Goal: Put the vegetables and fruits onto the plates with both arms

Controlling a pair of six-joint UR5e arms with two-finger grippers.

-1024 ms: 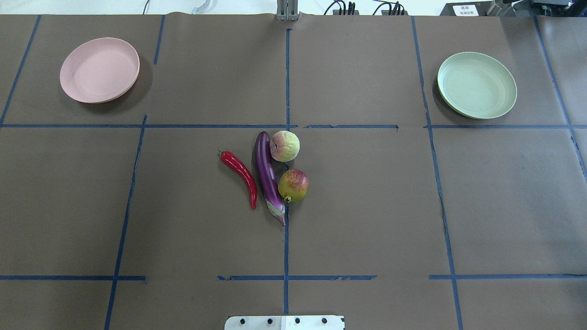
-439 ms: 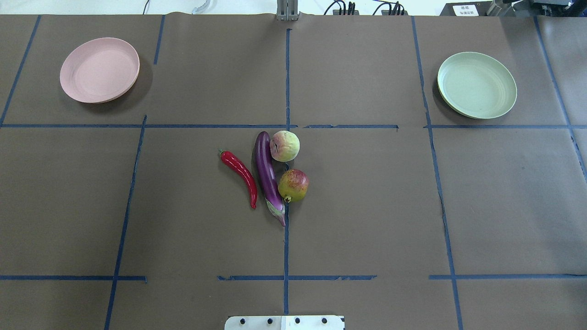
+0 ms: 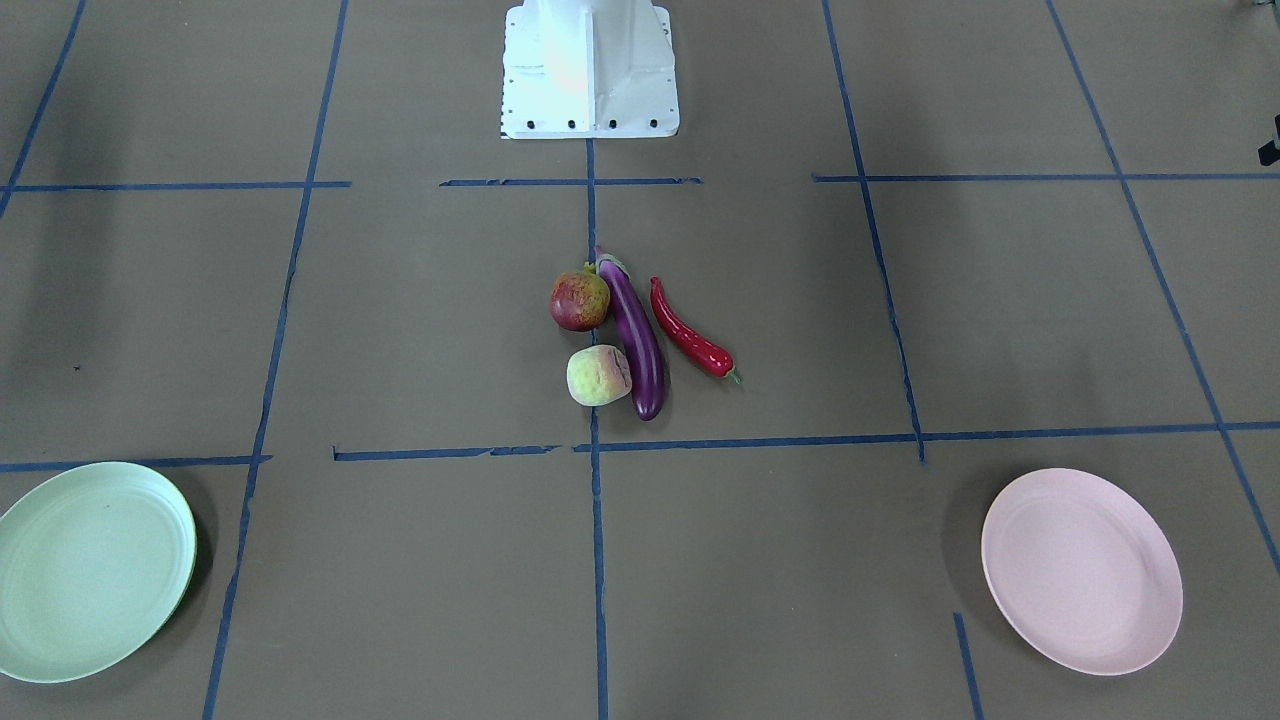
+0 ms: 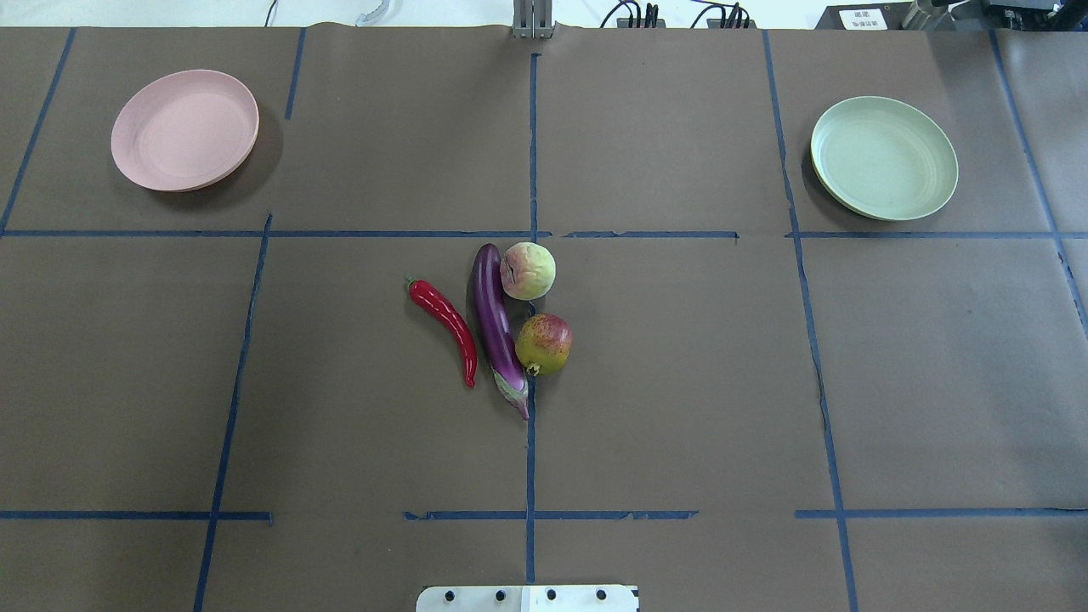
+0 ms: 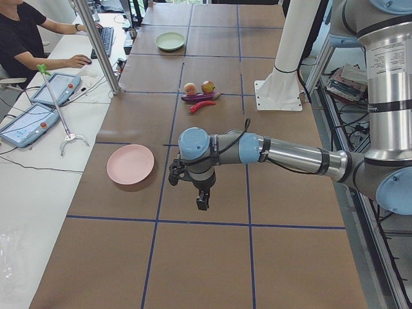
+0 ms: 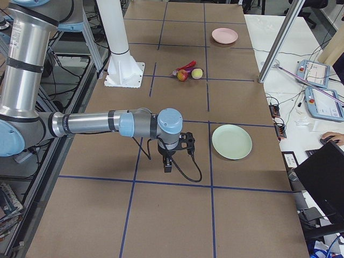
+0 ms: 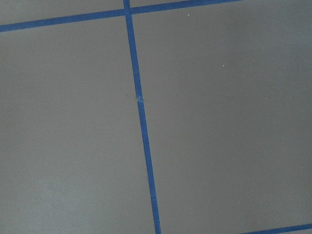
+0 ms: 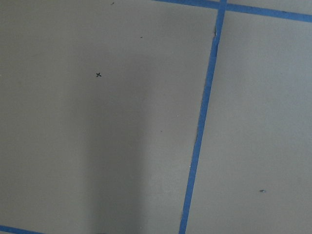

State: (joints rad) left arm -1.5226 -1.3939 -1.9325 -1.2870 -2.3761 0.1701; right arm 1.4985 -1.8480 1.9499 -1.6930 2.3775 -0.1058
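1. Four pieces of produce lie grouped at the middle of the table [image 4: 680,382], none of them on a plate.
2. Eggplant [image 4: 497,327]: lies lengthwise, with its stem cap toward the robot's edge.
3. Chili [image 4: 444,321]: just beside the eggplant on its left, narrowly apart, with its stem toward the far edge.
4. Peach [image 4: 528,270]: on the right, touching the eggplant's far end.
5. Pomegranate [image 4: 544,343]: on the right, touching the eggplant near the stem cap, with a small gap to the peach.
6. Pink plate [image 4: 185,129]: near the far left corner.
7. Green plate [image 4: 884,158]: near the far right corner.
8. Left gripper [image 5: 201,203]: hangs above the table's left end, pointing down. It shows from the side only, so its opening cannot be told.
9. Right gripper [image 6: 168,164]: hangs above the right end, beside the green plate. Its opening cannot be told either.
10. Blue tape lines [image 4: 531,144]: a grid across the brown surface.
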